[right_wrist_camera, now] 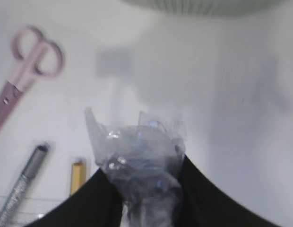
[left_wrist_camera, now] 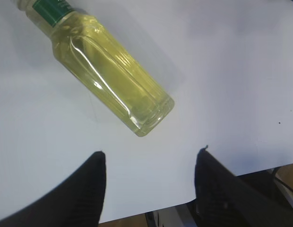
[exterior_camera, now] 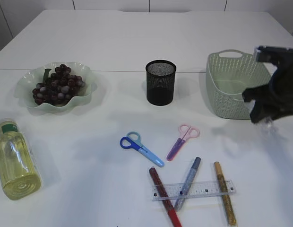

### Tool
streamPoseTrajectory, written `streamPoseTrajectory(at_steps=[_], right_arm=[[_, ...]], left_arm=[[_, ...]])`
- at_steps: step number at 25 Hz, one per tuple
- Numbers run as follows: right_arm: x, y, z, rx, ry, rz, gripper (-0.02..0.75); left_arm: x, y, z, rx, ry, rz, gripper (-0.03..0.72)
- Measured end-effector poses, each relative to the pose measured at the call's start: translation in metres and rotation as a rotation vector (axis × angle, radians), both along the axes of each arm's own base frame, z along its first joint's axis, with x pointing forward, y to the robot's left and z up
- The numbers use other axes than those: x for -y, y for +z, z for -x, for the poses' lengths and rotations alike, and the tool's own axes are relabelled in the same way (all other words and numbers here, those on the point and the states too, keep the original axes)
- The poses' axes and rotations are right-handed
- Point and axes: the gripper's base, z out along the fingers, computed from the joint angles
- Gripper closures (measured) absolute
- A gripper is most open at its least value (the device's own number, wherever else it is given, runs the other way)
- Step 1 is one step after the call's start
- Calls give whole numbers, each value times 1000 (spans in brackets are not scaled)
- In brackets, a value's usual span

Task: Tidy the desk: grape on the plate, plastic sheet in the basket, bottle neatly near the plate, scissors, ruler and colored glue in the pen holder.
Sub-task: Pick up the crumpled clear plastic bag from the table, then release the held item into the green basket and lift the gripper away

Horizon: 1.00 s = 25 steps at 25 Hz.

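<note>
My right gripper point(right_wrist_camera: 142, 168) is shut on the crumpled clear plastic sheet point(right_wrist_camera: 137, 151), raised above the table just in front of the green basket point(exterior_camera: 222, 94). In the exterior view that gripper point(exterior_camera: 264, 118) hangs at the right edge. My left gripper point(left_wrist_camera: 151, 153) is open and empty over the table edge, short of the lying yellow bottle point(left_wrist_camera: 108, 71). Dark grapes point(exterior_camera: 56, 85) rest on the pale green plate point(exterior_camera: 23, 78). The black mesh pen holder point(exterior_camera: 160, 82) stands mid-table. Blue scissors point(exterior_camera: 141, 147), pink scissors point(exterior_camera: 182, 141), a clear ruler point(exterior_camera: 203, 190) and three glue sticks point(exterior_camera: 188, 183) lie in front.
The bottle point(exterior_camera: 16, 158) lies on its side at the front left. The ruler lies across the red point(exterior_camera: 164, 196), silver and gold point(exterior_camera: 225, 198) glue sticks near the front edge. The basket's inside looks empty.
</note>
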Motion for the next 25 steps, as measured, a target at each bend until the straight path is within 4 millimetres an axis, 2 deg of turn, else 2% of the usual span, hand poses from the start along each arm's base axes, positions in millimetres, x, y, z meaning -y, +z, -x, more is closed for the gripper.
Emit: streamPoseTrajectory(at_steps=[6,9,11,16,18,23,25], right_arm=[[-2,69,-36,231,-9,-17,500],[-1,82,-57,288,-37,-17,500],[-1,80,-72,295,-43,-7,500],[0,55,-107,273,-46,16,485],[1,45,-116,259,-64,24,428],[2,30,-125,233,-77,35,150],[2,31,-125,234,-80,36,111]], left_arm=[[0,0,0,2,0,0,253],[0,0,0,2,0,0,253],[0,0,0,2,1,2,253],[0,0,0,3,1,2,253],[0,0,0,4,1,2,253],[0,0,-2,18,3,3,253],[1,1,-3,30,6,8,253]])
